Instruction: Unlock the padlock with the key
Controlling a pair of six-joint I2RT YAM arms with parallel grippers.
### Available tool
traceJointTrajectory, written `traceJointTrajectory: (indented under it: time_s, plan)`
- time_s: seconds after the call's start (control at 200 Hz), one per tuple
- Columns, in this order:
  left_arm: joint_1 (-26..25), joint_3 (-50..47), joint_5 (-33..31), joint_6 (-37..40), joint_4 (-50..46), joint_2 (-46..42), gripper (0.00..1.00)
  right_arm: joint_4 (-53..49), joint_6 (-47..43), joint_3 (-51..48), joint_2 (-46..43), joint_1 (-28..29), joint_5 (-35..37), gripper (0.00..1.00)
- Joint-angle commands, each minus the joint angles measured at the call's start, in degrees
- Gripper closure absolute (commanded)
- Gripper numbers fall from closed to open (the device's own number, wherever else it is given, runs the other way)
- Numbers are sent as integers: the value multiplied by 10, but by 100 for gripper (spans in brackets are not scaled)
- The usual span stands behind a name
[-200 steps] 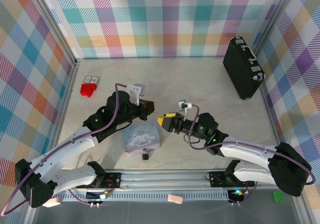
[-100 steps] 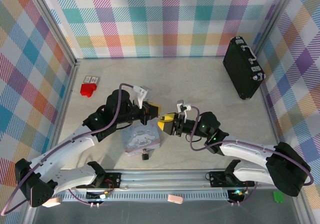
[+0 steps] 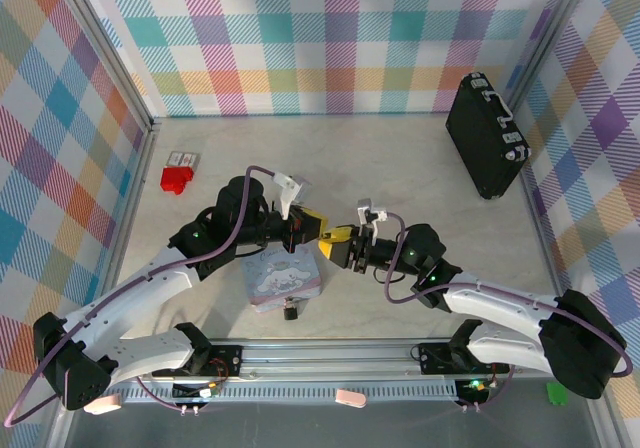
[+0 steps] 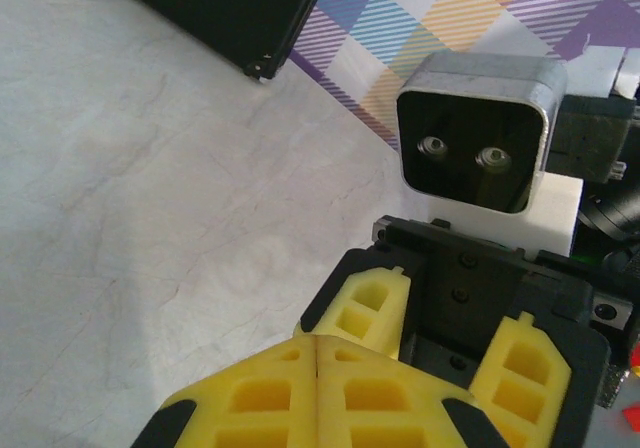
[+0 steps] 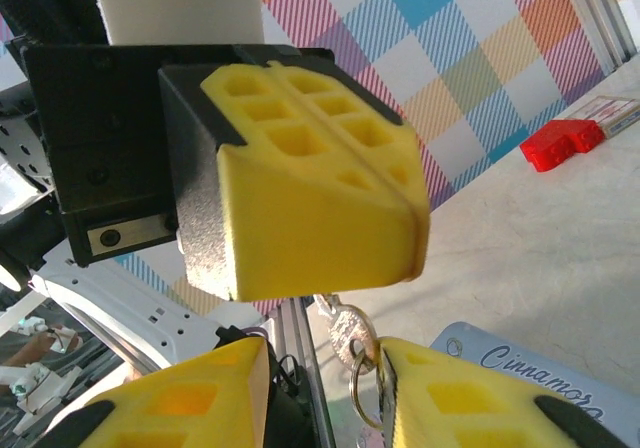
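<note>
Top external view first: catching the left end effector [image 3: 312,224] and the right end effector [image 3: 332,238] nose to nose above the worktop [image 3: 400,168], tips all but touching. Picking out the pastel blue tin [image 3: 285,278] just under the pair, on the side toward the arm bases. Finding the padlock [image 3: 291,313] past the tin's near edge, well clear of both end effectors, tiny and dark, lying on the worktop with no finger on it. Noting the black case [image 3: 487,135] far out beyond the right end effector, standing by the wall, and the red block [image 3: 177,178] well off behind the left one.

Over to the right wrist view: looking straight at the left end effector clamped fully shut, yellow pads [image 5: 300,168] pressed together along a tight seam. Seeing the key [image 5: 345,328] hanging straight down from under those pads, silvery, with a thin ring [image 5: 358,380] looped through it. Reading that as a pinch on the key's top end. Watching the right end effector stand partly open, one finger either side of the key, with the ring hard against one finger; cannot tell whether touching. Not gripping anything there.

Left wrist view to close: showing those shut pads at the bottom edge, and the right end effector's fingers [image 4: 370,303] spread just ahead with a plain gap between.
</note>
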Motion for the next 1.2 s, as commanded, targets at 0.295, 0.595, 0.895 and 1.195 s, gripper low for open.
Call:
traceJointTrajectory:
  time_s: [0.295, 0.595, 0.895, 1.195]
  plan:
    - [8, 11, 30, 2, 12, 3, 100, 33, 5, 20, 11, -2, -19, 73]
    - [6, 8, 44, -3, 23, 11, 100, 45, 11, 22, 19, -2, -19, 78]
    - [6, 5, 31, -2, 25, 9, 100, 33, 14, 24, 14, -2, -14, 94]
    - [7, -3, -50, -11, 21, -8, 70, -59, 11, 28, -19, -2, 46, 100]
